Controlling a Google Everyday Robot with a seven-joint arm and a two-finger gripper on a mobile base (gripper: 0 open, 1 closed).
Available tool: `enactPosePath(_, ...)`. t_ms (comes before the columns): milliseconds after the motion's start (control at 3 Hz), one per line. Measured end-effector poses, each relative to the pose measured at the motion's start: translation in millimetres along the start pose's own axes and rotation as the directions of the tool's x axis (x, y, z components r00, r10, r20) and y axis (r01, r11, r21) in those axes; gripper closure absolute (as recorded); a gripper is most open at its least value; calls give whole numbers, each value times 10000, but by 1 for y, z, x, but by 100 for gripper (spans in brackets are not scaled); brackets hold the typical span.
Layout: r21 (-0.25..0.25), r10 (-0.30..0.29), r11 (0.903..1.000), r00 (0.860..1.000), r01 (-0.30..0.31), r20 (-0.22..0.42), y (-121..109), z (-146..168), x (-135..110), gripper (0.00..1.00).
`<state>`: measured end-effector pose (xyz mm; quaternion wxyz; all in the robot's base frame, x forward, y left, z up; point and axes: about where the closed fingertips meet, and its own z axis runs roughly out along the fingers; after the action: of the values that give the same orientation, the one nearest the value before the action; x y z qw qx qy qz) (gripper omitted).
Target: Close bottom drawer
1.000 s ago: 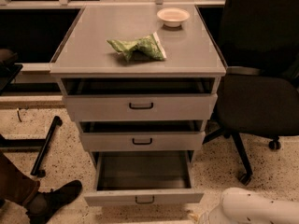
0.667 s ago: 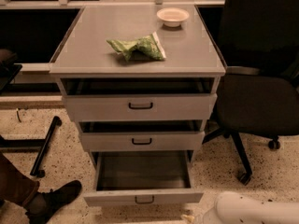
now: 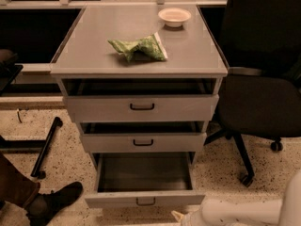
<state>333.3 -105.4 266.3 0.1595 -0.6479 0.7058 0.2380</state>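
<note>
The bottom drawer (image 3: 145,197) of the grey cabinet (image 3: 141,69) is pulled far out and its inside is bare. Its narrow front panel carries a small black handle (image 3: 146,201). The mid drawer (image 3: 142,142) and top drawer (image 3: 141,108) each stand slightly out. My white arm (image 3: 244,213) comes in from the lower right corner. My gripper (image 3: 180,216) is at the bottom edge of the camera view, just below and right of the bottom drawer's front panel, close to it. Whether it touches the panel is not visible.
A green crumpled bag (image 3: 138,47) and a small white bowl (image 3: 174,16) lie on the cabinet top. A black office chair (image 3: 263,102) stands at the right, its caster (image 3: 245,179) near the drawer. A person's shoe (image 3: 56,200) and a black stand leg (image 3: 46,147) are at the left.
My arm has moved left along the bottom edge, bringing the gripper nearer to the bottom drawer's front. The drawers have not moved.
</note>
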Motion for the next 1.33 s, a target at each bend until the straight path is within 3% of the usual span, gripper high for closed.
enactPosePath(333, -430, 436, 9982, 9980, -416, 447, 1, 75, 18, 0)
enactPosePath(1000, -407, 261, 9989, 9990, -247, 356, -8, 87, 17, 0)
enactPosePath(1333, -10, -331, 9995, 9987, 331, 377, -40, 128, 12, 0)
